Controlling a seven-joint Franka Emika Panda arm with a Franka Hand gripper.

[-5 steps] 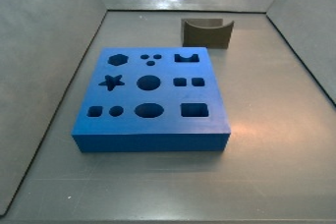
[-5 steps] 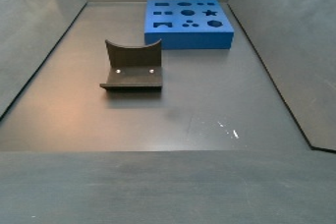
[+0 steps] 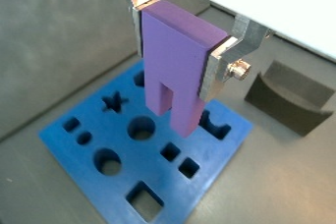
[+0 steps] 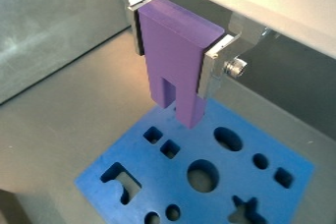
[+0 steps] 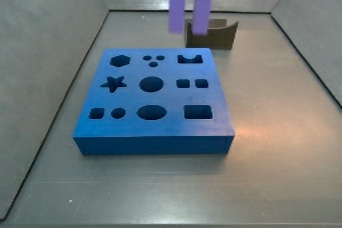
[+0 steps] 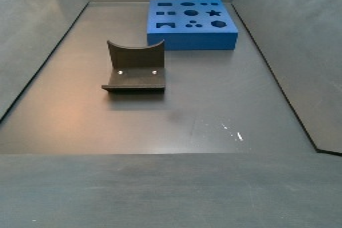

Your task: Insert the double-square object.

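My gripper point(image 3: 182, 33) is shut on the double-square object point(image 3: 178, 66), a tall purple block. Its silver fingers point(image 3: 221, 66) clamp the block's upper sides in both wrist views, and it also shows in a wrist view point(image 4: 175, 39). The block point(image 4: 174, 71) hangs upright with its two square prongs pointing down, above the blue board point(image 4: 210, 194). In a side view the block point(image 5: 191, 0) hangs over the far edge of the blue board point(image 5: 154, 137), near the notched hole point(image 5: 190, 59). The gripper itself is above that frame. The block is clear of the board.
The fixture, a dark grey curved bracket point(image 5: 219, 34), stands on the floor just beyond the board's far right corner and also shows in a side view point(image 6: 134, 69) and a wrist view point(image 3: 296, 95). Grey walls enclose the floor. The board point(image 6: 194, 24) has several shaped holes.
The purple block has come down: only its prong tips showed at the top of the side view before, and now most of its length hangs above the board's far edge.
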